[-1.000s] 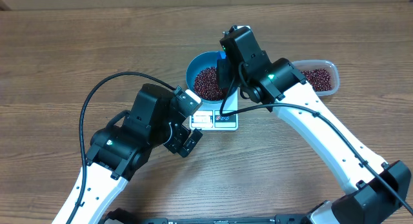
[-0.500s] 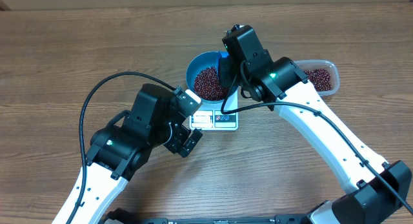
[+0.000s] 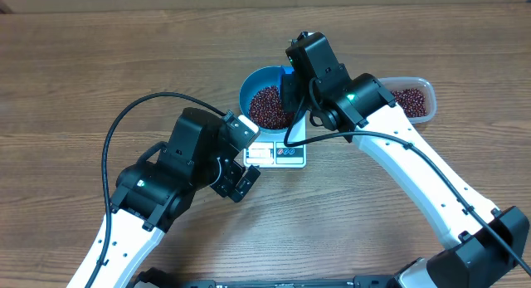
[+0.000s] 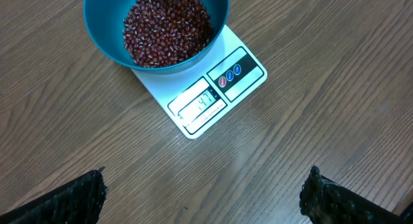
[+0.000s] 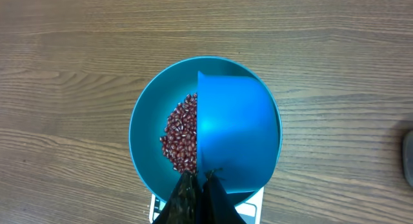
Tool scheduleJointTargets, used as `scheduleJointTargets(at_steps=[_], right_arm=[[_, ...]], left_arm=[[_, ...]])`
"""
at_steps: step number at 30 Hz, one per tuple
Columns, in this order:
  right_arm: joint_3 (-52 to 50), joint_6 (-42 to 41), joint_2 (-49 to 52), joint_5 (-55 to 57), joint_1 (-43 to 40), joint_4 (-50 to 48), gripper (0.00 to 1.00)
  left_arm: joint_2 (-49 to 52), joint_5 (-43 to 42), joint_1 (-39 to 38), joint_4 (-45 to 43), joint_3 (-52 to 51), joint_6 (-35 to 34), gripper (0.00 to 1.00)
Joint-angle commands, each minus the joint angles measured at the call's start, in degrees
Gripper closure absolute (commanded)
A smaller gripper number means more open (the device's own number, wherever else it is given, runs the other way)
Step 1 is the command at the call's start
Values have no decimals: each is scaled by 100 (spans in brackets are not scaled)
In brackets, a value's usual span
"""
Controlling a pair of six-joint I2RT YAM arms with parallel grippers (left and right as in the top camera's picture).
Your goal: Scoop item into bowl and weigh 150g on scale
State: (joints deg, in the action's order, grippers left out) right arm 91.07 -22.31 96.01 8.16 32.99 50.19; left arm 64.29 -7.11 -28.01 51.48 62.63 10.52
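My right gripper pinches a smooth bright-blue scoop over the deep teal bowl of tiny maroon beans on the flat white scale; my left gripper gapes.

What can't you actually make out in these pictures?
Overhead: the scale display is too small to read; the right arm hides part of the bowl.
Right wrist: the scoop covers some beans; the bowl hides most of the scale.
Left wrist: the bottom edge cuts off the left end effector; only fingertips show.

One bowl, one scale, one scoop, one tub.
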Motion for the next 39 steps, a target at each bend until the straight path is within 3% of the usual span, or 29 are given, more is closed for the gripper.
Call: scheduleJointTargets(at_steps=[1,18,39], right_arm=[[153,26,24,400,-35,-20,96],[153,415,24,793,-22,87,96],[153,258,26,675,-22,87,96]], left_arm=[[22,-83,35,-9,87,66,1],[22,-83,35,-9,87,66,1],[22,-83,35,-9,87,66,0]])
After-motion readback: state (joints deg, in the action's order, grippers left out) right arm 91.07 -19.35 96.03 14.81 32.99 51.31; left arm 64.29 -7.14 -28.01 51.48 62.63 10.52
